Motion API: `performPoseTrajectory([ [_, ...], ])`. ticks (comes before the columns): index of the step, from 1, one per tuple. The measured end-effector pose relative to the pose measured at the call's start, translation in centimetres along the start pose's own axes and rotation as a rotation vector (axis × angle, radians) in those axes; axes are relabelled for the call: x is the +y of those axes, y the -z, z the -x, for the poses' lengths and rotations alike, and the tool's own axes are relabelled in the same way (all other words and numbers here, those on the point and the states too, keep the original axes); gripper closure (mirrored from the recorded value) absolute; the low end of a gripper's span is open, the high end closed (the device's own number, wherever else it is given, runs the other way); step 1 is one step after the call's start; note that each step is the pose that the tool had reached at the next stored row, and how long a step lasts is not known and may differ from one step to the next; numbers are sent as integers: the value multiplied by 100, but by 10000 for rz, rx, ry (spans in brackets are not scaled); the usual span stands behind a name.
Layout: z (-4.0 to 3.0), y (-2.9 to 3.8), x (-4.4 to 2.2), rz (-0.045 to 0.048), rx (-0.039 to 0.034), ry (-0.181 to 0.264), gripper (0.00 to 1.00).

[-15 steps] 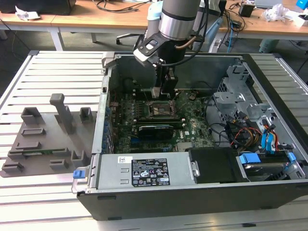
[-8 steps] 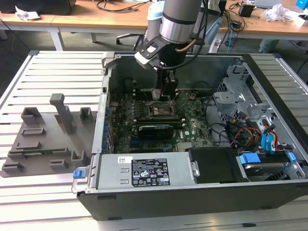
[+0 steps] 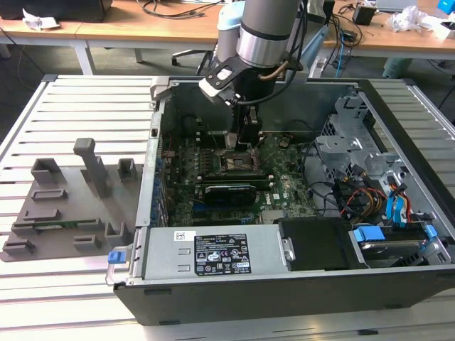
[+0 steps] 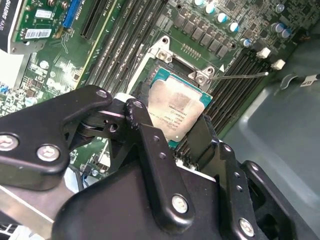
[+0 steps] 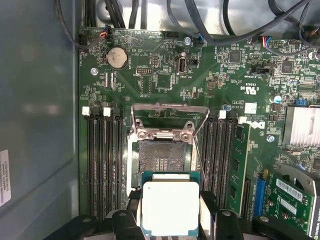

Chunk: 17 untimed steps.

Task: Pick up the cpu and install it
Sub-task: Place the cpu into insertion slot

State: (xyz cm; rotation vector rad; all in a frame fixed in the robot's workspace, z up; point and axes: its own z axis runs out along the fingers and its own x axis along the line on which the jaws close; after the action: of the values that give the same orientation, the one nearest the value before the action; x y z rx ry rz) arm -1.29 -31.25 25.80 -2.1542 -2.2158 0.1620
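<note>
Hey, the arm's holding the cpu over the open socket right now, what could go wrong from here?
1. The gripper grips the cpu only by its edges over the bare socket; a slip or a tilted, offset descent could damage the exposed contacts.
2. The thin retention lever lies close beside the socket; a finger or the cpu might snag it.

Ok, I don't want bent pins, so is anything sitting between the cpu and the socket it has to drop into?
Nothing visible does. The gripper holds the cpu just at the edge of the open socket; its bracket is swung back, and the thin lever stands off to one side.
</note>
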Motion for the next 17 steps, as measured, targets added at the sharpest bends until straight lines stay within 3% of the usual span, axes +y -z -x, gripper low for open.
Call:
performPoseTrajectory([
  [6,-4,-119,63,-33,22,-197,45],
  [8,-6,-195,94,-52,33,-285,45],
  [15,-12,-341,116,-67,36,-314,45],
  [17,-14,-411,124,-69,36,-314,45],
])
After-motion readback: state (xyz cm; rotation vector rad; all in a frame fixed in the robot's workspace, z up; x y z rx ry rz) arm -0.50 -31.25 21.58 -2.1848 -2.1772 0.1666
